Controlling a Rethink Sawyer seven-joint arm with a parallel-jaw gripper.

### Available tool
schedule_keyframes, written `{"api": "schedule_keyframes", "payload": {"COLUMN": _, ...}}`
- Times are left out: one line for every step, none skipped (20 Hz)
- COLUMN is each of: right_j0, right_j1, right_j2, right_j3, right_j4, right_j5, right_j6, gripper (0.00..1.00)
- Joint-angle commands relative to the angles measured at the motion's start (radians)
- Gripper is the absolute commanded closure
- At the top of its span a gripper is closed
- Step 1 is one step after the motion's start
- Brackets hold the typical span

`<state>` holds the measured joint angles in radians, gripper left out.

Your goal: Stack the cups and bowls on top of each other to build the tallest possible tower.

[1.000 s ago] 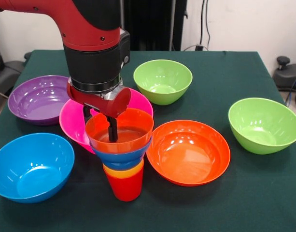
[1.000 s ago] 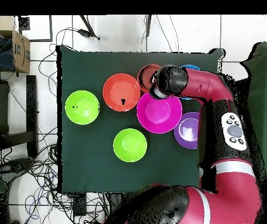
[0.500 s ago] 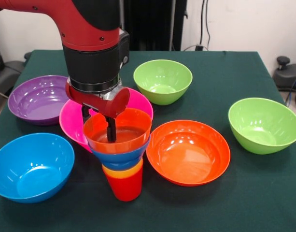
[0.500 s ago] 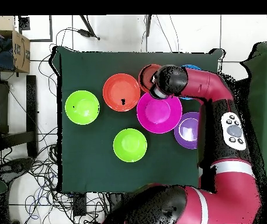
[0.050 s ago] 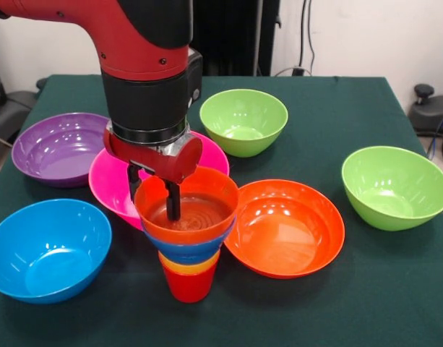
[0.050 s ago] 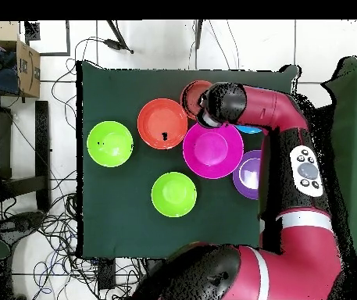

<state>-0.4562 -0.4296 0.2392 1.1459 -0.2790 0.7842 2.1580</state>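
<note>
1. Tower [image 5: 186, 238], near the table's front edge and left of centre in the front view: I count four nested pieces, a red cup [image 5: 186, 284] lowest, an orange cup [image 5: 191, 265] showing as a thin band above it, a small blue bowl [image 5: 188, 248], and a small orange-red bowl [image 5: 186, 206] on top. It widens upward like a funnel and appears to lean slightly.

2. Gripper [image 5: 155, 189]: one dark finger reaches down inside the top bowl, another runs down outside its far-left rim, so I judge it open around the small orange-red bowl's wall. In the overhead view the wrist hides the fingers.

3. Progress, as I judge it: four pieces are stacked and six bowls wait on the cloth, so less than half is done. The top bowl looks seated, or nearly so, and not clamped.

4. Remaining bowls, outward from the tower: large pink bowl [image 5: 109, 181] just behind it; large orange-red bowl [image 5: 286, 228] just beside it on the right; light blue bowl [image 5: 48, 249] to the left; purple bowl [image 5: 58, 148] behind that; one lime green bowl [image 5: 243, 121] toward the far side; a second lime green bowl [image 5: 396, 186] well apart at the right.

5. Table [image 5: 337, 303]: dark green cloth, bare along the front right.

6. Risk, as I judge it: the narrow cup base makes each wider addition more prone to tipping.
</note>
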Motion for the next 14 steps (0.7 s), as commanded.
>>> {"api": "schedule_keyframes", "payload": {"right_j0": 0.043, "right_j1": 0.025, "right_j2": -0.002, "right_j3": -0.023, "right_j4": 0.01, "right_j5": 0.031, "right_j6": 0.058, "gripper": 0.0}}
{"api": "schedule_keyframes", "payload": {"right_j0": 0.044, "right_j1": 0.024, "right_j2": -0.002, "right_j3": -0.02, "right_j4": 0.011, "right_j5": 0.028, "right_j6": 0.059, "gripper": 0.0}}
{"api": "schedule_keyframes", "payload": {"right_j0": 0.045, "right_j1": 0.023, "right_j2": -0.004, "right_j3": -0.022, "right_j4": 0.012, "right_j5": 0.031, "right_j6": 0.06, "gripper": 0.0}}
{"api": "schedule_keyframes", "payload": {"right_j0": 0.045, "right_j1": 0.023, "right_j2": -0.005, "right_j3": -0.022, "right_j4": 0.014, "right_j5": 0.032, "right_j6": 0.059, "gripper": 0.0}}
{"api": "schedule_keyframes", "payload": {"right_j0": 0.046, "right_j1": 0.026, "right_j2": -0.005, "right_j3": -0.029, "right_j4": 0.016, "right_j5": 0.041, "right_j6": 0.057, "gripper": 0.0}}
{"api": "schedule_keyframes", "payload": {"right_j0": 0.046, "right_j1": 0.026, "right_j2": -0.006, "right_j3": -0.029, "right_j4": 0.018, "right_j5": 0.042, "right_j6": 0.056, "gripper": 0.0}}
{"api": "schedule_keyframes", "payload": {"right_j0": 0.048, "right_j1": 0.019, "right_j2": -0.007, "right_j3": -0.017, "right_j4": 0.02, "right_j5": 0.04, "right_j6": 0.058, "gripper": 0.0}}
{"api": "schedule_keyframes", "payload": {"right_j0": 0.048, "right_j1": 0.018, "right_j2": -0.008, "right_j3": -0.015, "right_j4": 0.023, "right_j5": 0.041, "right_j6": 0.059, "gripper": 0.0}}
{"api": "schedule_keyframes", "payload": {"right_j0": 0.048, "right_j1": 0.019, "right_j2": -0.009, "right_j3": -0.016, "right_j4": 0.025, "right_j5": 0.043, "right_j6": 0.058, "gripper": 0.0}}
{"api": "schedule_keyframes", "payload": {"right_j0": 0.048, "right_j1": 0.019, "right_j2": -0.009, "right_j3": -0.017, "right_j4": 0.026, "right_j5": 0.044, "right_j6": 0.058, "gripper": 0.0}}
{"api": "schedule_keyframes", "payload": {"right_j0": 0.048, "right_j1": 0.021, "right_j2": -0.01, "right_j3": -0.023, "right_j4": 0.028, "right_j5": 0.049, "right_j6": 0.056, "gripper": 0.0}}
{"api": "schedule_keyframes", "payload": {"right_j0": 0.048, "right_j1": 0.021, "right_j2": -0.01, "right_j3": -0.025, "right_j4": 0.029, "right_j5": 0.054, "right_j6": 0.056, "gripper": 0.0}}
{"api": "schedule_keyframes", "payload": {"right_j0": 0.049, "right_j1": 0.019, "right_j2": -0.012, "right_j3": -0.024, "right_j4": 0.032, "right_j5": 0.057, "right_j6": 0.055, "gripper": 0.0}}
{"api": "schedule_keyframes", "payload": {"right_j0": 0.05, "right_j1": 0.018, "right_j2": -0.013, "right_j3": -0.024, "right_j4": 0.034, "right_j5": 0.061, "right_j6": 0.054, "gripper": 0.0}}
